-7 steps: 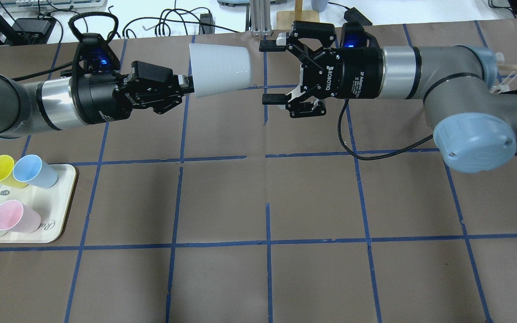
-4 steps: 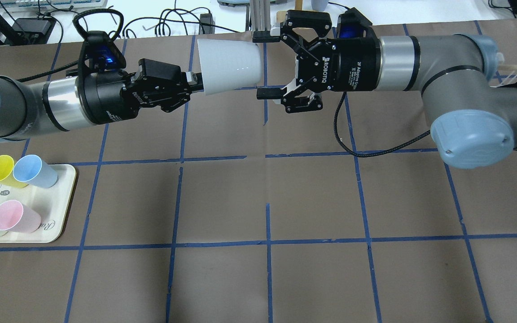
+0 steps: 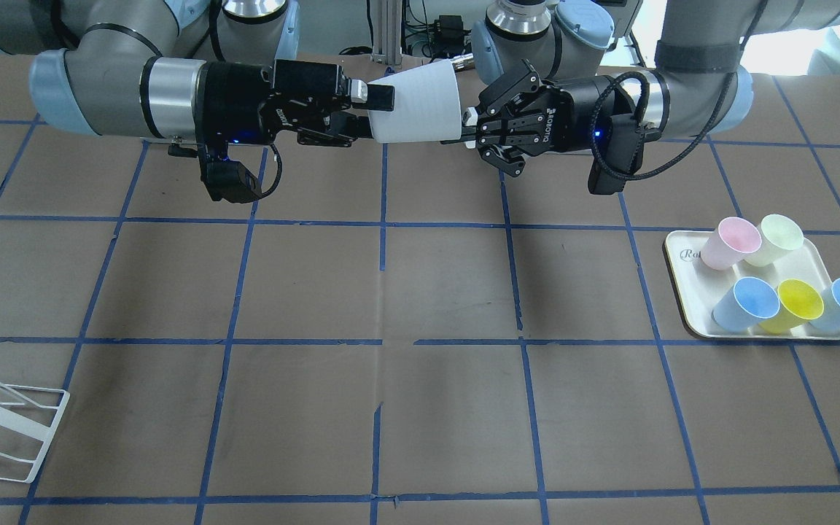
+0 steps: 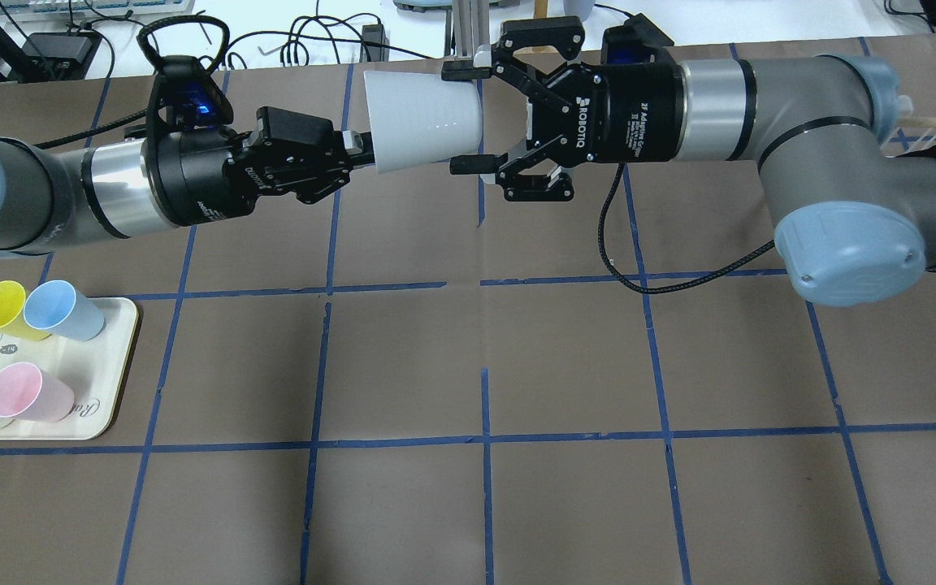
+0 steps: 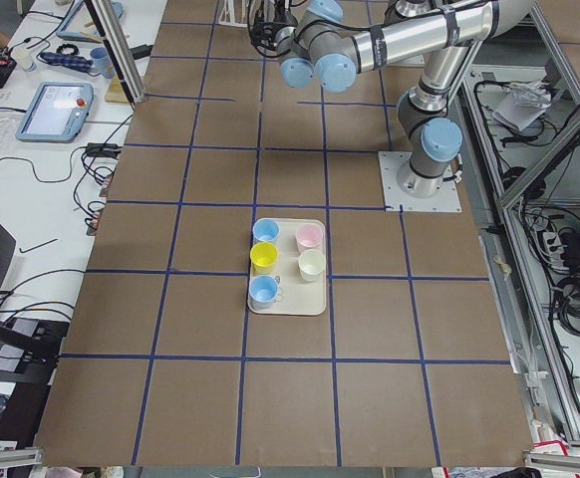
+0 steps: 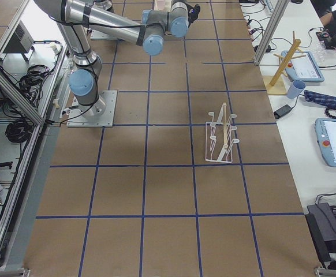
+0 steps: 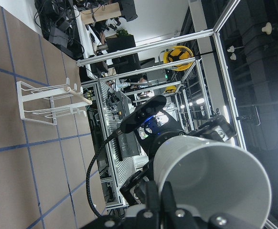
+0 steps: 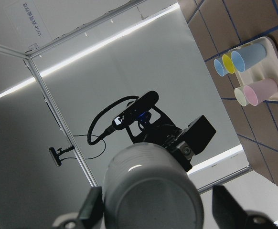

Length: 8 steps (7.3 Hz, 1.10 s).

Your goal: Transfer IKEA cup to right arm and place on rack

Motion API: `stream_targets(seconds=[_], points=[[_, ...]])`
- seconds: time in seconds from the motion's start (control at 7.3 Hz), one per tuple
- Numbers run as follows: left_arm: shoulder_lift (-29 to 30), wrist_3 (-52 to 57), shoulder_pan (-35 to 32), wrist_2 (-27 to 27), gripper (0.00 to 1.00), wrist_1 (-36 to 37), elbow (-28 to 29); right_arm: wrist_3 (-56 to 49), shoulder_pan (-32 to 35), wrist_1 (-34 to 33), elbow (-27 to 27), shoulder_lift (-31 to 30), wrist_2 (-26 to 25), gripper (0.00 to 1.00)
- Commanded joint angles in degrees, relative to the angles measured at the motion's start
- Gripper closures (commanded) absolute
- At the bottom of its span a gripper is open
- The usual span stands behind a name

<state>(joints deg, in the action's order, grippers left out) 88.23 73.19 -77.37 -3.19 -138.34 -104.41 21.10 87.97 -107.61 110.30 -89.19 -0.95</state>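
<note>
Open right gripper [image 4: 464,119] arrives around the IKEA cup [image 4: 411,122]

The left gripper [image 4: 358,151] keeps its fingers pinched on the cup's rim, holding it sideways in the air over the far side of the table. The right fingers, spread wide and clear of the cup a second ago, now flank its base. Closing them looks like the next step. The rack [image 6: 220,138] stands well to the right.

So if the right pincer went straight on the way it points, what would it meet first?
The IKEA cup: its closed base faces the right pincer, whose open jaws straddle the narrow end. The left pincer grips the rim on the far side. The base would probably meet the palm first.
</note>
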Motion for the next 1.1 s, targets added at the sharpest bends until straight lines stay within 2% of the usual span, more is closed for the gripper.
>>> stream_targets(seconds=[0.0, 0.14, 0.27, 0.41, 0.82, 0.96], points=[[-0.08, -0.07, -0.07, -0.06, 0.73, 0.00, -0.09, 0.35, 0.00, -0.58, -0.09, 0.07, -0.02, 0.48], [-0.25, -0.33, -0.07, -0.06, 0.59, 0.09, 0.09, 1.74, 0.00, -0.67, -0.09, -0.02, 0.07, 0.48], [-0.25, 0.10, -0.07, -0.06, 0.24, 0.09, 0.09, 2.01, 0.00, -0.76, -0.09, -0.11, -0.01, 0.48], [-0.25, 0.54, -0.07, -0.06, 0.00, 0.18, 0.17, 2.10, 0.00, -0.67, -0.09, -0.11, 0.07, 0.48], [-0.26, -0.42, 2.12, -0.76, 0.00, -3.66, 1.40, 2.54, -0.17, -0.67, -0.26, -0.02, 0.07, 0.48], [-0.25, -0.33, 4.74, -1.81, 0.00, -5.08, 2.28, 3.76, -0.35, -0.76, -0.35, -0.02, 0.07, 0.48]])
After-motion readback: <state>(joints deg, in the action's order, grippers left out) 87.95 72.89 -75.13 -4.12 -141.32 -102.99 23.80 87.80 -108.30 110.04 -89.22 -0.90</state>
